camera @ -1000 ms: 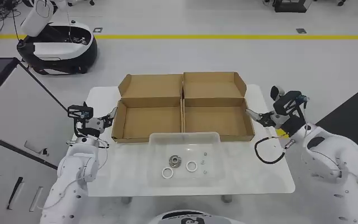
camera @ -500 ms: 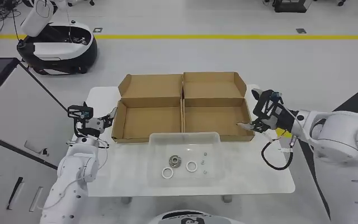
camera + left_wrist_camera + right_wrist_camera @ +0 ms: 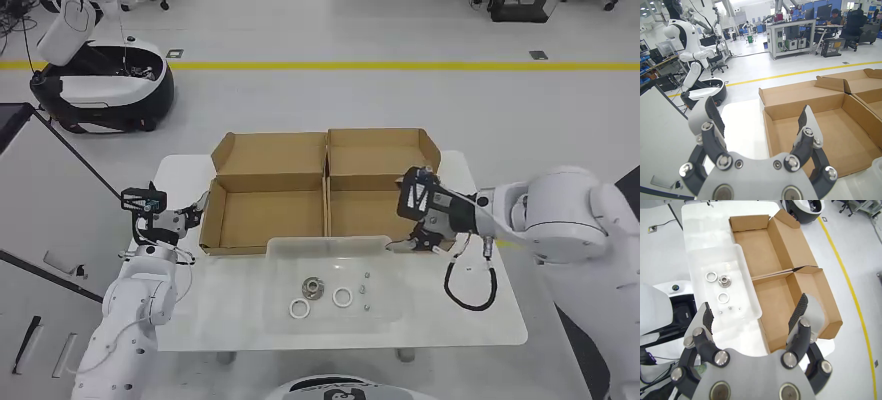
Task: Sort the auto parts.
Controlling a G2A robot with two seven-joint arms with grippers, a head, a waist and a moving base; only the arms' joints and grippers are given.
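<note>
Right claw (image 3: pixel 755 302) hangs wide open by the tray's (image 3: pixel 330 242) corner (rings (image 3: pixel 711 277) and a hub (image 3: pixel 724 281) inside it); left claw (image 3: pixel 758 104), also spread, sits well off the tray.

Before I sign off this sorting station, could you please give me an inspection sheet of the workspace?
Surface: white table.
Job's things: clear plastic tray holding two metal rings, a flanged hub and three small metal pieces; two cardboard boxes behind it, side by side, lids open.
Clutter: nothing seen.
Grippers: left gripper open, beside the left box's outer wall; right gripper open, over the right box's near wall, by the tray's corner.
Cables: black cable looping from the right arm above the table.
Surroundings: wheeled robot; yellow floor line.
</note>
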